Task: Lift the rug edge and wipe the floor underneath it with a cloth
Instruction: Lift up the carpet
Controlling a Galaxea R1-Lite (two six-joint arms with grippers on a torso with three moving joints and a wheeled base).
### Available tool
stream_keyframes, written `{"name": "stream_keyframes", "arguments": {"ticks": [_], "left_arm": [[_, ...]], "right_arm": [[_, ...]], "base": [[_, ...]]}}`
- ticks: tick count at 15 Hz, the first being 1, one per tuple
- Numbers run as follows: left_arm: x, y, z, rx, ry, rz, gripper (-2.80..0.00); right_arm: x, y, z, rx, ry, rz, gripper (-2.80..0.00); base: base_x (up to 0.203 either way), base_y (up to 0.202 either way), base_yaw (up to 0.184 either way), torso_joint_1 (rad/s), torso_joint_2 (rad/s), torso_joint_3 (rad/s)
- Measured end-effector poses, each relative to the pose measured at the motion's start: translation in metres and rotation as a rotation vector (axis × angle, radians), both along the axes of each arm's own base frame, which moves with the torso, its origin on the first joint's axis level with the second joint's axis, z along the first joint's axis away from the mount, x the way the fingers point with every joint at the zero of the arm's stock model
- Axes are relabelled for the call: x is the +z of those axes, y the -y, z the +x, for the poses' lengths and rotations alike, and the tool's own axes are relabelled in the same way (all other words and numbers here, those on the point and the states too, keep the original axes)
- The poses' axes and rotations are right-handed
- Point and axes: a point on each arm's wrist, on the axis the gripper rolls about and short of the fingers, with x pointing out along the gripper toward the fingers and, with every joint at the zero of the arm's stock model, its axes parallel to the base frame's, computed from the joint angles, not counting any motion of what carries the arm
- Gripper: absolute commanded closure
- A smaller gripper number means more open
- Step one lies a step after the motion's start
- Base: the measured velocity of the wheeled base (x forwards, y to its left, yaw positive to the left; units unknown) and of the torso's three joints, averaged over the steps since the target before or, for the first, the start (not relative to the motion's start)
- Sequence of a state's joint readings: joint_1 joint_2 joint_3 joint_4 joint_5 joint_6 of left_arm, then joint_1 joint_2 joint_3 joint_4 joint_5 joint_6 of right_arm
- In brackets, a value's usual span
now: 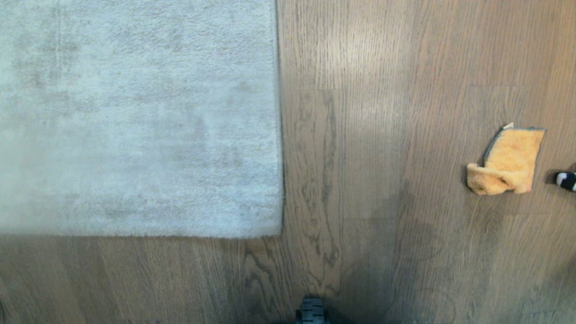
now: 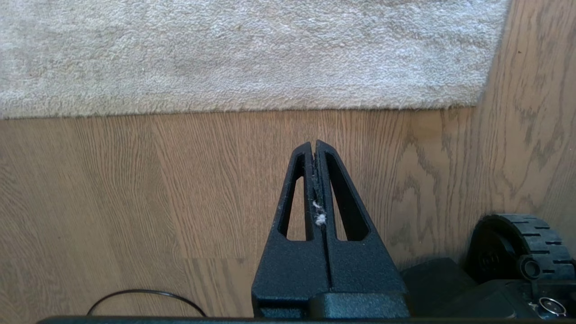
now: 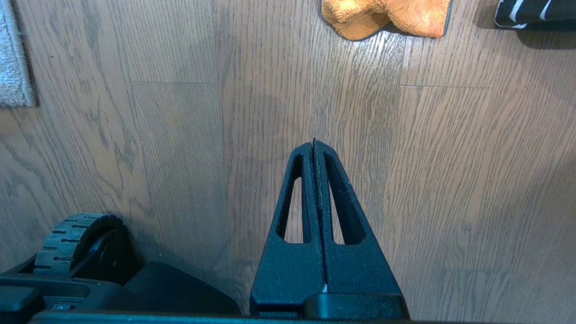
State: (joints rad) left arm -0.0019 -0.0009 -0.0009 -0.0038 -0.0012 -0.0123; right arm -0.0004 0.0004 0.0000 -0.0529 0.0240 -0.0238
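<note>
Rug [image 1: 135,117], pale grey and short-piled, lies flat on the floor [image 1: 369,135] of brown wood-grain planks, filling the left of the head view; the rug edge [image 1: 279,135] runs straight from far to near and meets a second border at the near corner. Cloth [image 1: 508,162], orange-yellow with thin grey trim (one corner folded over), lies on bare planks well apart from the rug, on the robot's right. A black-and-white striped object [image 1: 566,180] sits just beside the cloth. Left gripper [image 2: 314,145] hangs over bare floor near the rug's near border, fingers pressed together with nothing held (white lint clings between them). Right gripper [image 3: 313,144] is likewise closed and empty, pointing toward the cloth without touching it. A base wheel [image 1: 311,311] shows at the bottom.
</note>
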Motion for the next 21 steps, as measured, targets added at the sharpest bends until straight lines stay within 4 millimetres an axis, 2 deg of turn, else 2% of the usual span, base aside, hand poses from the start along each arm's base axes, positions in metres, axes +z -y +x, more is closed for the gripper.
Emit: {"name": "stream_keyframes", "arguments": {"ticks": [4,12,21], "left_arm": [[0.0,0.0,0.0,0.0,0.0,0.0,0.0],[0.0001,0.0,0.0,0.0,0.0,-0.001,0.0],[0.0,0.0,0.0,0.0,0.0,-0.002,0.0]], "right_arm": [[0.0001,0.0,0.0,-0.001,0.001,0.0,0.0],[0.0,0.0,0.0,0.0,0.0,0.0,0.0],[0.0,0.0,0.0,-0.001,0.0,0.0,0.0]], "base": [[0.001,-0.021,0.003,0.001,0.0,0.0],[0.0,-0.166,0.001,0.004,0.0,0.003],[0.0,0.0,0.0,0.0,0.0,0.0]]}}
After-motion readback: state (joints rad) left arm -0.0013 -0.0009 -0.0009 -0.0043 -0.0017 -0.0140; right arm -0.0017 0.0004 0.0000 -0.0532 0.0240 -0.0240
